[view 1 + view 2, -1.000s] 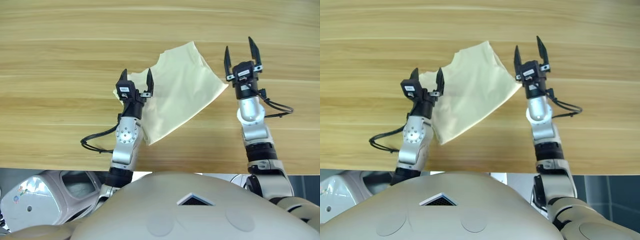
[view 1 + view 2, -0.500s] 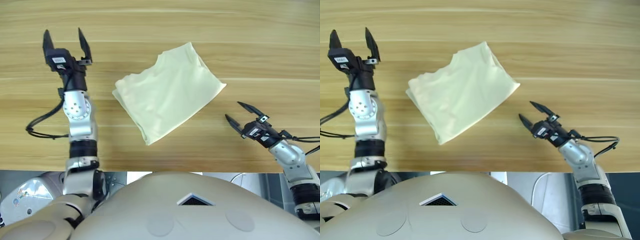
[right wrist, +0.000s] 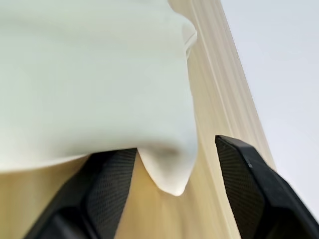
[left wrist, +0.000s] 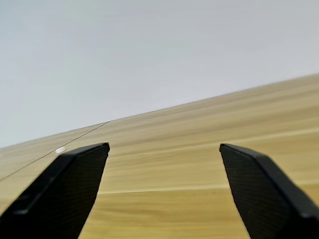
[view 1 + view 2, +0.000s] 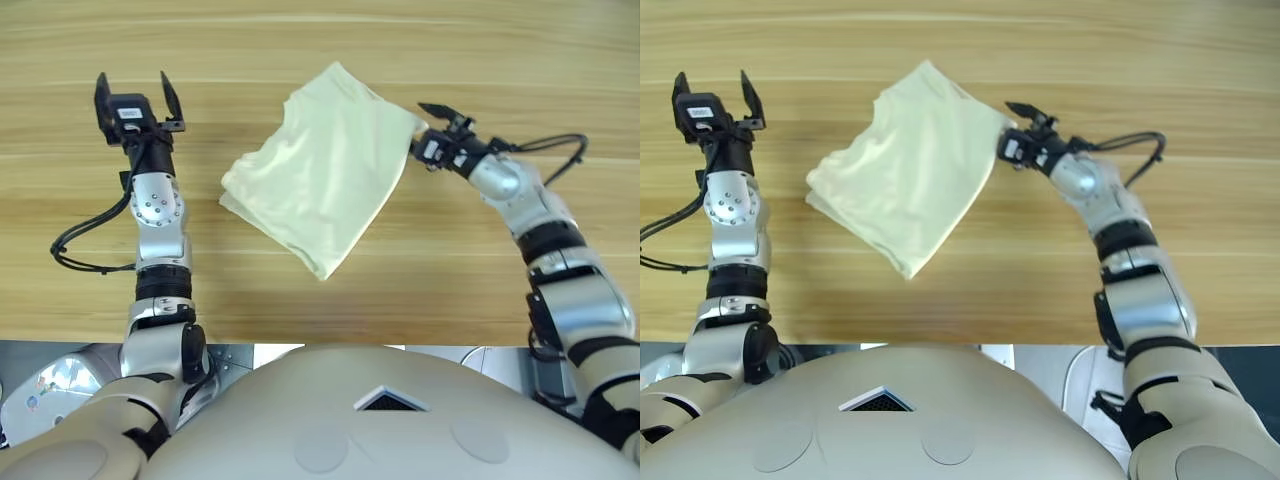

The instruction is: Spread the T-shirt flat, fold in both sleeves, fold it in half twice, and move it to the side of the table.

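Observation:
The pale yellow T-shirt (image 5: 318, 172) lies folded into a small tilted rectangle on the wooden table (image 5: 480, 40). My right gripper (image 5: 426, 130) is at the shirt's right corner. It is open, and in the right wrist view that corner of the T-shirt (image 3: 169, 164) hangs between the two black fingers (image 3: 107, 184) without being pinched. My left gripper (image 5: 133, 84) stands open well to the left of the shirt, fingertips pointing away over bare wood, with nothing between its fingers (image 4: 75, 174).
The table's front edge (image 5: 400, 344) runs just below the shirt's nearest corner. Bare wood stretches behind the shirt and on both sides. Black cables (image 5: 85, 245) hang off both forearms above the tabletop.
My right arm swung from the table's front edge up to the shirt's right corner. The shirt turned slightly, its far corner shifting left. My left gripper left the shirt's left edge a second ago.

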`<state>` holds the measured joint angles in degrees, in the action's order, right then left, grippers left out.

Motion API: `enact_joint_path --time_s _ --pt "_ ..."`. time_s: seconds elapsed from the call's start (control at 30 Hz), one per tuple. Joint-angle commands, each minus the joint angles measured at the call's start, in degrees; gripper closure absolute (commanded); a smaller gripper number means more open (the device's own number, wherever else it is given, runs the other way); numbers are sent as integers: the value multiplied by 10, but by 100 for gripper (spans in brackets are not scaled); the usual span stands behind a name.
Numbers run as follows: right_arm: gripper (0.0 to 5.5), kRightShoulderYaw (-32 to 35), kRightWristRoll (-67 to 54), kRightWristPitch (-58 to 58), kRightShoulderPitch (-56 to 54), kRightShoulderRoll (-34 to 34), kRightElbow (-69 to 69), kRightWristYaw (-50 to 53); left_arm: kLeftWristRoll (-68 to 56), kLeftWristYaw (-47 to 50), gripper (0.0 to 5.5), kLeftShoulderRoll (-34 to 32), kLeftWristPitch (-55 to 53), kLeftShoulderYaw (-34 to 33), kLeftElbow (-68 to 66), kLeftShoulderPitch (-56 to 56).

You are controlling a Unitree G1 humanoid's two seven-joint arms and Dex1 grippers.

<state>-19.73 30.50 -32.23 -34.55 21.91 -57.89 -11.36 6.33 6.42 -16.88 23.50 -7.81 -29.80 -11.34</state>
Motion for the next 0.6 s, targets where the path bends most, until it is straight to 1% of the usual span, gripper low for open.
enact_joint_path --time_s 0.03,0.07,0.13,0.2,0.27,0.33,0.4,0.5,0.6 --pt "263 13 -15 95 -140 -119 -130 55 13 -6 138 -10 4 9 -42 -25" --pt "263 26 -26 132 -173 -146 -156 85 14 -4 138 -9 7 10 -56 -30" --pt "263 57 -48 186 -207 -176 -185 135 24 -2 138 -11 13 18 -83 -41" --pt "263 80 -66 208 -208 -178 -198 171 48 -8 138 -21 23 38 -110 -47" --pt "263 97 -76 209 -179 -154 -201 206 92 3 138 -43 29 65 -137 -49" --pt "263 105 -77 193 -140 -120 -199 238 138 28 138 -71 38 85 -145 -47" --pt "263 125 -93 160 -97 -89 -190 254 141 40 138 -86 55 79 -133 -48" --pt "263 174 -142 76 -13 -47 -152 262 134 47 138 -78 83 79 -79 -59" --pt "263 182 -158 25 45 -46 -109 259 143 26 138 -63 97 105 -21 -55"
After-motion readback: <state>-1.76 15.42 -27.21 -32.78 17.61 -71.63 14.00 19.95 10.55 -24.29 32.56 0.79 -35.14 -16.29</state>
